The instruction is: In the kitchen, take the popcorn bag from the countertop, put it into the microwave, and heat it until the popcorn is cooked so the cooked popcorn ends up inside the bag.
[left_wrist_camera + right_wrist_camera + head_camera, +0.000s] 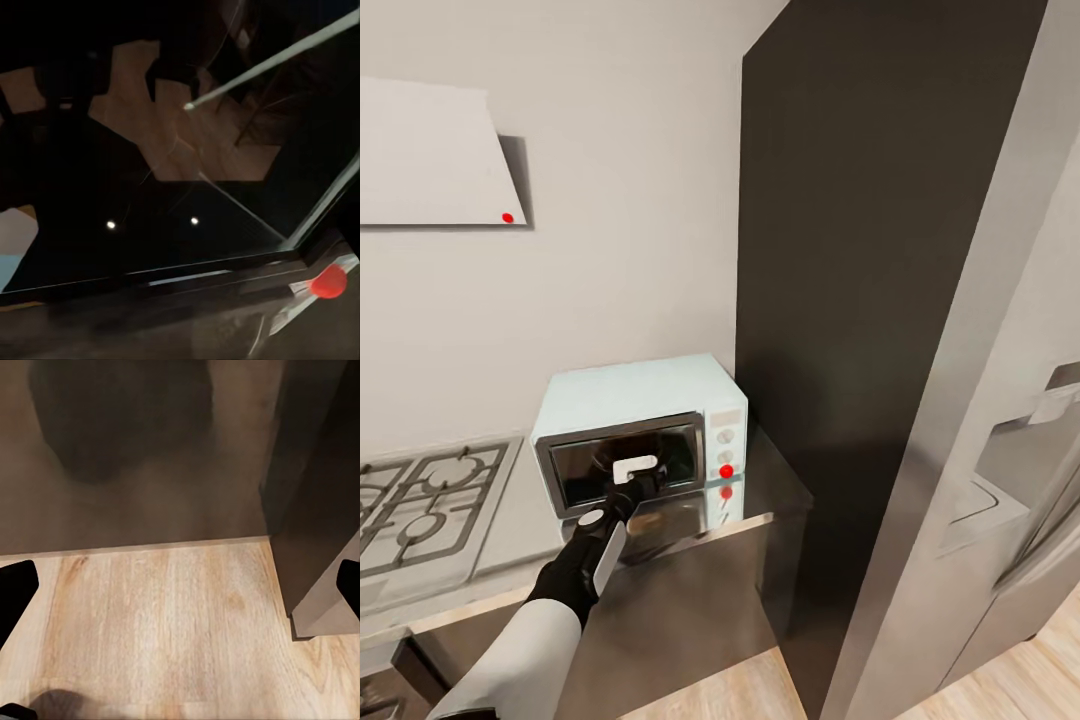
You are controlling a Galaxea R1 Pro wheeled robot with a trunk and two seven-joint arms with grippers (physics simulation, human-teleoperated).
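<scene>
mint-blue microwave (635, 425) sits at the countertop (760, 480) corner against the dark tall cabinet (860, 250). left gripper (632, 478) presses close to its dark glass door; spread unreadable. right gripper (180, 585) gapes wide over wood floor (165, 622).

The left gripper (632, 478) hides the middle of the microwave (640, 425) door, its finger spread indiscernible; the hob (420, 510) is cut by the left edge, the refrigerator (1000, 450) by the right, and the right wrist view's cabinet front (135, 450) is blurred.
</scene>
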